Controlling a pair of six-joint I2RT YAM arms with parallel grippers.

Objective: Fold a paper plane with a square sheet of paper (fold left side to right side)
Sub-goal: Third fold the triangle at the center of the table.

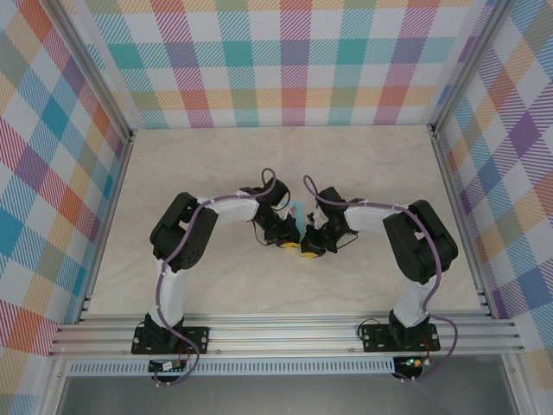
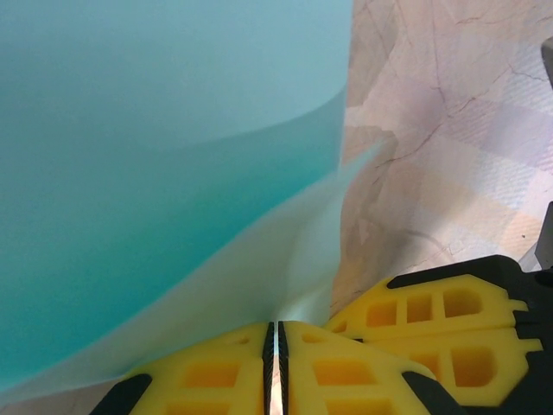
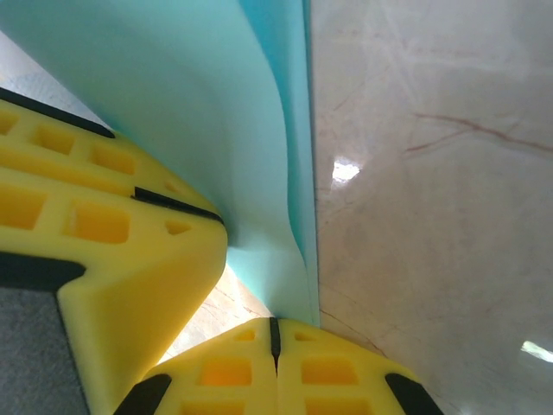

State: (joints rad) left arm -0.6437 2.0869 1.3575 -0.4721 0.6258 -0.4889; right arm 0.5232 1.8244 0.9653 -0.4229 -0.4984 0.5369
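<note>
A light-turquoise sheet of paper (image 1: 298, 213) stood upright in curved layers over the middle of the pale marbled table (image 1: 216, 164). The left gripper (image 2: 275, 350) was clenched on its lower edge. The right gripper (image 3: 275, 341), just beside it, pinched the same paper between closed yellow fingers.

No legible text, label, number or sign anywhere

Arms bent inward, left claw (image 1: 288, 246) and right claw (image 1: 309, 251) just beside each other, jaws pressed together.
</note>
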